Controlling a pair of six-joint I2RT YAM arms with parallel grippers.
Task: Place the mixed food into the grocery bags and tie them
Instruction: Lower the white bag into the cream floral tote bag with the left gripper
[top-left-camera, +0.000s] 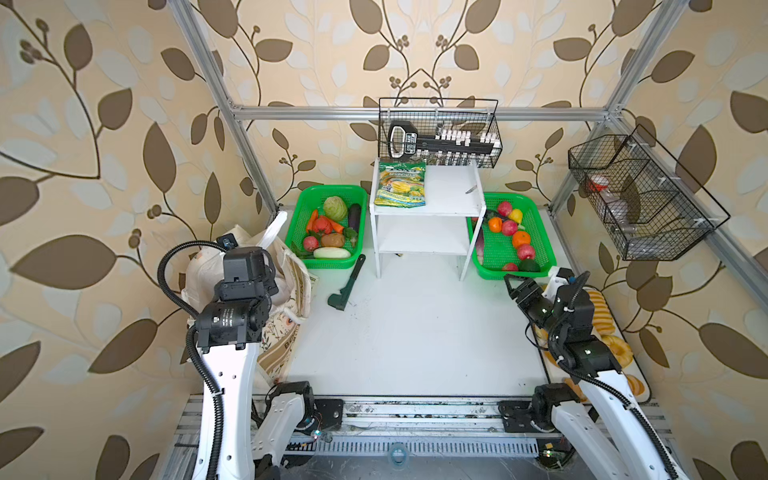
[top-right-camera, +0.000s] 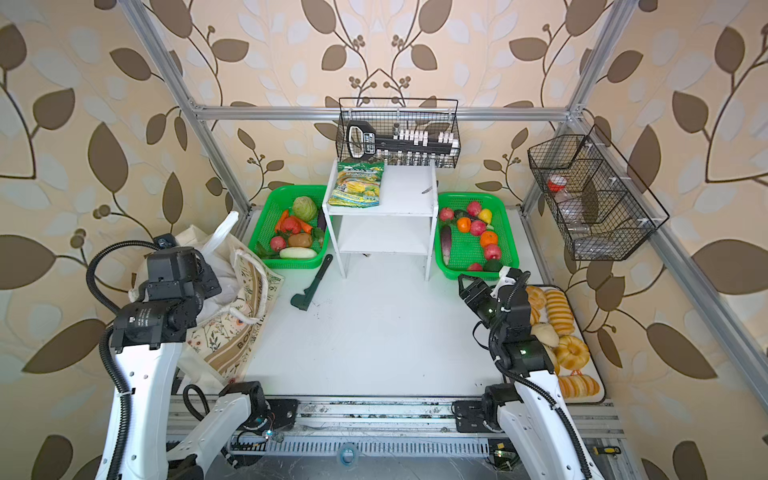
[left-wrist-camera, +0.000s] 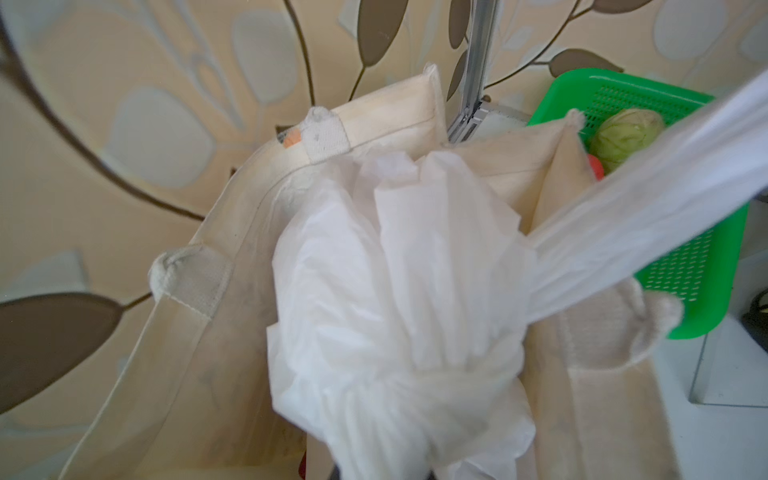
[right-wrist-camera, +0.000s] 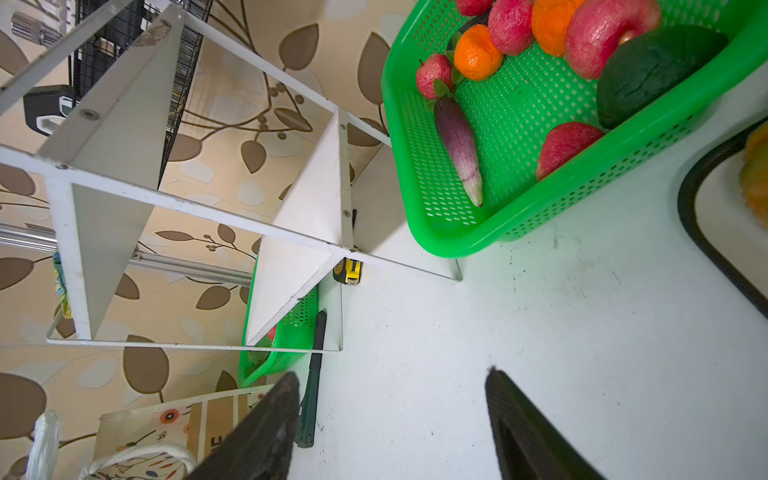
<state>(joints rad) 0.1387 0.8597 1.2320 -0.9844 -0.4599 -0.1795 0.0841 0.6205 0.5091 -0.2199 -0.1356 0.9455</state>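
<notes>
Left of the white shelf (top-left-camera: 428, 216), the cream tote (top-left-camera: 291, 299) holds the crinkled white plastic bag (left-wrist-camera: 395, 291), cinched at its neck. Two green baskets (top-left-camera: 332, 189) flanking the shelf hold vegetables (top-left-camera: 328, 232) and fruit (top-left-camera: 519, 239). The left gripper (top-right-camera: 210, 282) is pressed together over the bag; the right gripper (right-wrist-camera: 390, 415) gapes empty, right of the shelf.

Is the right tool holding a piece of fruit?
No, the right tool stands open above the bare table, with nothing in it.

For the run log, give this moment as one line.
left gripper: shut on thin white plastic carrier bag | right gripper: open, empty
</notes>
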